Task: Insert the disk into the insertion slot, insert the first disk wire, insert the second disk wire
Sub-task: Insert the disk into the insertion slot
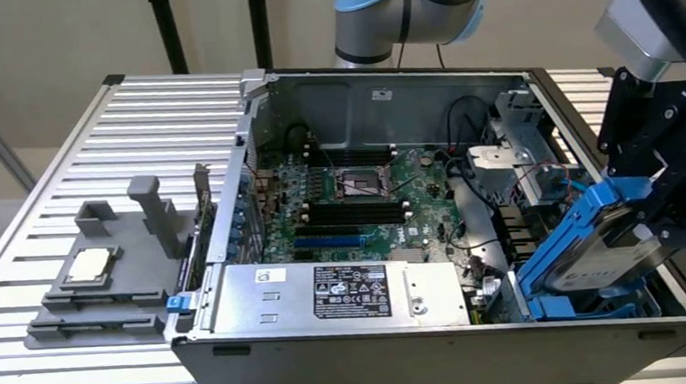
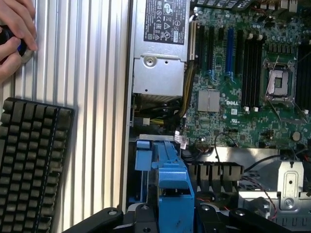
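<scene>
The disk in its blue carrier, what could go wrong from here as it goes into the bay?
The disk sits tilted in the gripper over the insertion slot, so a corner of its carrier may catch on the blue rails and jam. Loose red and black wires lie beside the bay and could get snagged or pinched.

computer case (image 1: 452,365): one
disk (image 1: 604,260): one
motherboard (image 1: 375,203): one
silver box with black label (image 1: 338,292): one
keyboard (image 2: 29,165): one
square chip (image 1: 88,266): one
grey holder (image 1: 98,313): one
hand (image 2: 17,29): one
</scene>
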You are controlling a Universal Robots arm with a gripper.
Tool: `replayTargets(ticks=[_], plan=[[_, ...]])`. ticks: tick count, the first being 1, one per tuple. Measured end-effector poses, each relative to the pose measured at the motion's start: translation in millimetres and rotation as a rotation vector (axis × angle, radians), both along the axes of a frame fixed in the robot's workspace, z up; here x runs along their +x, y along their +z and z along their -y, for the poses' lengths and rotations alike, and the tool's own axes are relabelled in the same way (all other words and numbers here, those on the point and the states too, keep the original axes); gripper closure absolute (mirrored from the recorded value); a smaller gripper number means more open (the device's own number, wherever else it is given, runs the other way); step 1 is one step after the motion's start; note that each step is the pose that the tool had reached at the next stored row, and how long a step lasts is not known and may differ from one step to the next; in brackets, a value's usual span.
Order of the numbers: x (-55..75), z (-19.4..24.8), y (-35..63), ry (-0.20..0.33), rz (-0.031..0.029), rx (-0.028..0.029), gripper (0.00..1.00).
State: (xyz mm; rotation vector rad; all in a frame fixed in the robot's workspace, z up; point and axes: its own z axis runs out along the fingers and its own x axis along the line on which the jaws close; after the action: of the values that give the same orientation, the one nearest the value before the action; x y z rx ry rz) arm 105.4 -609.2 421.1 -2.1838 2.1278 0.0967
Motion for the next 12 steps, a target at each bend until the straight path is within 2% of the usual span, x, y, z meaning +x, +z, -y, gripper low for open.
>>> replayTargets(ticks=[5, 12], plan=[[0.0, -0.1, -5.3, 0.0, 0.0, 0.0007, 0.68], [0.0, -0.3, -10.8, 0.0, 0.0, 0.0072, 0.68]])
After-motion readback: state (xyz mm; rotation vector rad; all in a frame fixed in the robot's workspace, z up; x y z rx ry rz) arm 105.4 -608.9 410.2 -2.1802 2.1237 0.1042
